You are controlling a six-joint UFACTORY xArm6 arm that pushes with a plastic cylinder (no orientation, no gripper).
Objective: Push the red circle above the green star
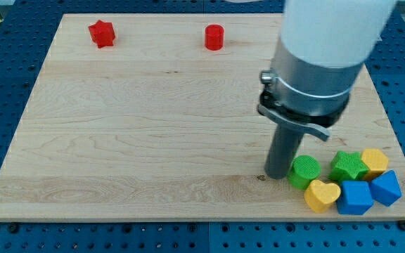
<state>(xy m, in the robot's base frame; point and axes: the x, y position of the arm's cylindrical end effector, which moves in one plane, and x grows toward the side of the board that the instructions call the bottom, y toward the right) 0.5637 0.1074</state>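
Observation:
The red circle (214,37) stands near the view's top, a little right of centre. The green star (349,166) sits at the lower right, in a cluster of blocks. My tip (278,176) rests on the board just left of the green circle (304,171), close to it or touching it. The tip is far below the red circle and to the left of the green star. The arm's grey and white body hides part of the board's upper right.
A red star (101,33) sits at the upper left. The lower right cluster also holds a yellow heart (321,195), a blue block (355,197), another blue block (386,187) and a yellow block (375,161). The board's (118,140) right edge is near them.

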